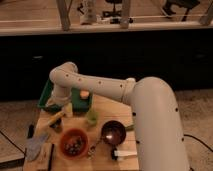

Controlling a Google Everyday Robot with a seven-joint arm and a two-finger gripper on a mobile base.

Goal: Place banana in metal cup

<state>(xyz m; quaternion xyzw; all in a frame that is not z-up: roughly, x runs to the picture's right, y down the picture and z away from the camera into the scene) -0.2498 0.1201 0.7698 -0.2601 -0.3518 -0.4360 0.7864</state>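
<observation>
On the wooden table point(107, 107) — gripper point(66, 109) near banana point(56, 118) — metal cup point(113, 132) apart.

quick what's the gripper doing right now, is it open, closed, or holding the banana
Gripper: low over the table's left side, just above the banana, in front of the green tray; open, closed or holding cannot be told.

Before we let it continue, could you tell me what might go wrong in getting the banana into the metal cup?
1. The tool sits at the table's left side by the banana, while the metal cup is to the right; a loose grasp could drop the fruit on the way.
2. The small green cup and the orange bowl lie between them, so a low carry could knock either.
3. The metal cup looks shallow, so the banana may tip out.
</observation>
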